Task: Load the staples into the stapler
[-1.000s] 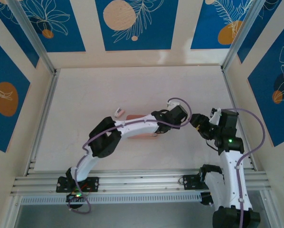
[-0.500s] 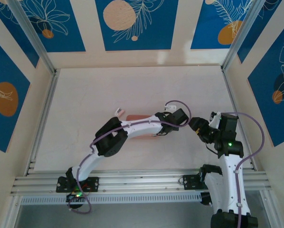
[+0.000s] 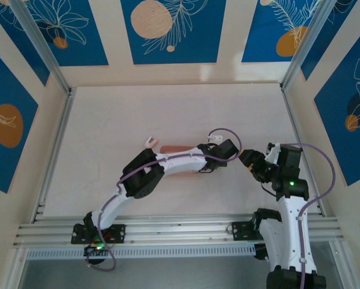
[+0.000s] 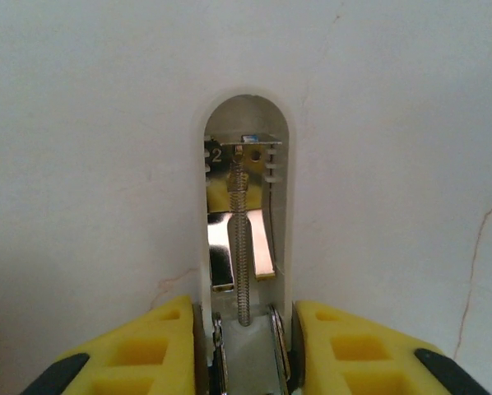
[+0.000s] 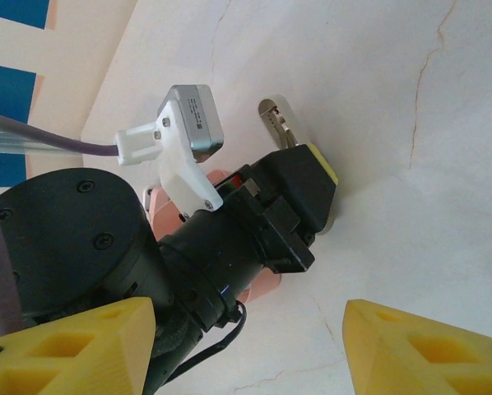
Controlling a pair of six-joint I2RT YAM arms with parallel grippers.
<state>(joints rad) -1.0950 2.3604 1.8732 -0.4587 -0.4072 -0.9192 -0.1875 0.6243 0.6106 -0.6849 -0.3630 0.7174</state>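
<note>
Left gripper: the left gripper (image 4: pixel 244 317) is clamped, its yellow foam pads (image 4: pixel 176 329) pressing both flanks of the white plastic stapler (image 4: pixel 242 206) near its rear end.
Stapler: it sits just right of the tray, between the two grippers, low at the pale marbled table (image 3: pixel 168 108); whether it touches, I cannot tell. Its steel channel is exposed, and a long coil spring runs down the channel's middle, facing the wrist camera.
Right gripper: the right gripper (image 3: pixel 251 160) hangs well above the table, off to the right of the stapler, yellow fingers spread wide, holding nothing.
Step in hand: by my judgement, presenting the bare channel for a strip. Keep the clamp firm and the channel level. The spring lies along the track and likely has to be drawn back first.
Staples: too small to pick out from above.
Small white block (image 3: pixel 150 141): on the table near the tray's far left corner, apart from both arms.
Flat salmon-pink tray (image 3: pixel 170 148): mostly under the left forearm.
In the way: that forearm covers the tray, so the right arm's reach to it looks cramped. The left arm's purple cable (image 3: pixel 225 129) loops above the wrist.
</note>
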